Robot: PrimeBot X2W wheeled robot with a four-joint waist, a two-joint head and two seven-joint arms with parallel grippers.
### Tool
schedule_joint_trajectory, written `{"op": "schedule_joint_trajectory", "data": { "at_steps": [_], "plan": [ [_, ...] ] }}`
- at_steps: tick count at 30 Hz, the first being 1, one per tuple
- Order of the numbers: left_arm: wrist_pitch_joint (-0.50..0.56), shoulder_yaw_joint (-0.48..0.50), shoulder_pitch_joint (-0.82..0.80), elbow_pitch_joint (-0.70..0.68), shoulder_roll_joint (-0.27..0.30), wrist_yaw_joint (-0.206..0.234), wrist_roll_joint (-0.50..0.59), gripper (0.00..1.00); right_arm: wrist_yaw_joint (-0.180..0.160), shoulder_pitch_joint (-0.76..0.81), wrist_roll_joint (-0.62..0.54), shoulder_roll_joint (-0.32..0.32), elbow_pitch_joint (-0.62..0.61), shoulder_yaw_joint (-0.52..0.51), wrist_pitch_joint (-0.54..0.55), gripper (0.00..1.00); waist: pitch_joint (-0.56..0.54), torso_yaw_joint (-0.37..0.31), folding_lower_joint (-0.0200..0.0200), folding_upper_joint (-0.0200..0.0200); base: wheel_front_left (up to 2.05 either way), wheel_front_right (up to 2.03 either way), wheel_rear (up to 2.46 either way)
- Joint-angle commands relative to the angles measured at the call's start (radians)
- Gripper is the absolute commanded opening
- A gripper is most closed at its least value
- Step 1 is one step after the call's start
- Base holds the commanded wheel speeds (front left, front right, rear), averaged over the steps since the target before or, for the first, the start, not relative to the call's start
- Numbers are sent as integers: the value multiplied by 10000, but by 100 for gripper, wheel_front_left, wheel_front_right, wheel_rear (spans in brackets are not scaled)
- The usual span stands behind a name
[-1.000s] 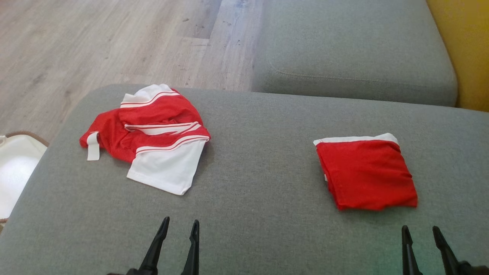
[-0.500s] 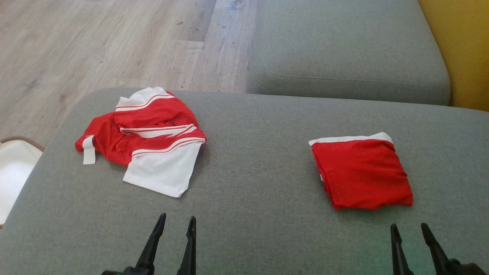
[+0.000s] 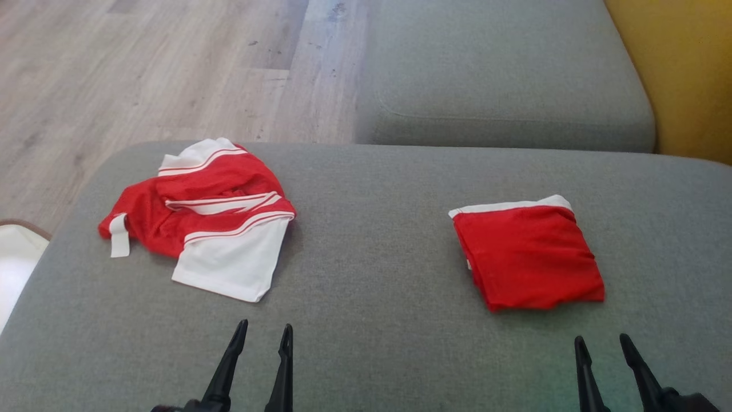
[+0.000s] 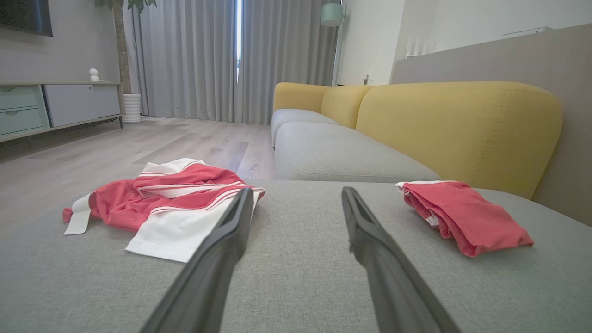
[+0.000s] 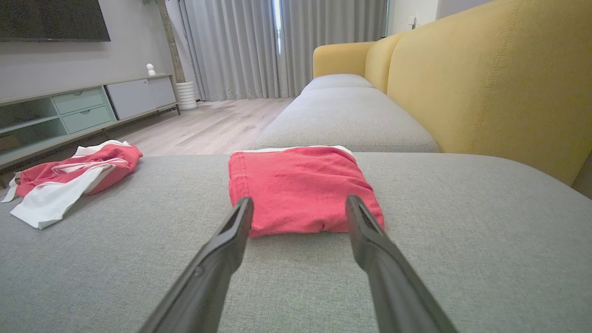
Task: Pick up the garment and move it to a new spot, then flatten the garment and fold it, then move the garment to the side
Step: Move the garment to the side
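Unidentifiable white object [image 3: 16, 269], cropped leftward

Matt woven grey cushion [image 3: 366, 343] cloth

- We're in a home living room, no question: a long sofa [image 5: 462, 92] with a mustard-yellow back and grey seat cushions [image 5: 347, 115] runs right through it.
- Past the sofa's far end, floor-length grey curtains [image 5: 240, 46] hang with a slit of daylight between them.
- Across from the sofa, there's a dark television [image 5: 51, 21] on the wall, and under it a low media cabinet [image 5: 83, 108] with pale green drawers.
- Between sofa and cabinet lies a pale wood-plank floor [image 5: 208, 125].
- Beside the curtains stands a potted plant [image 4: 132, 108], and above the sofa's far end is a teal lamp shade [image 4: 331, 14].
- On the sofa's near seat is household laundry: a crumpled red-and-white garment [image 3: 200, 229] and a folded red garment [image 3: 526, 257].
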Motion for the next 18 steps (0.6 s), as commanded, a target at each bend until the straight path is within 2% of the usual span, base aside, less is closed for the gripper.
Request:
{"op": "schedule_joint_trajectory", "data": {
  "at_steps": [1,6,11,15,18],
  "plan": [
    [-53,300,-412,-357,-109,-2,62,100,65,-379,-78,-341,-406,233,-137,100,91,-77,1,0,0,0,0],
    [-53,182,-633,-539,-109,151,21,100,65,-747,-136,-676,-385,459,-137,100,553,-323,1,0,0,0,0],
    [-53,-24,-1052,-750,-110,319,189,100,65,-1829,-44,-1290,-55,799,-137,100,1373,-522,1,0,0,0,0],
    [-53,-203,-1607,-1002,-110,417,326,100,65,-3029,594,-1783,736,927,-110,100,2245,-494,1,0,0,0,0],
    [-53,-323,-2021,-1043,-110,514,324,100,65,-3975,1155,-2211,1357,1043,315,100,2668,-407,1,0,0,0,0]
  ]
}}
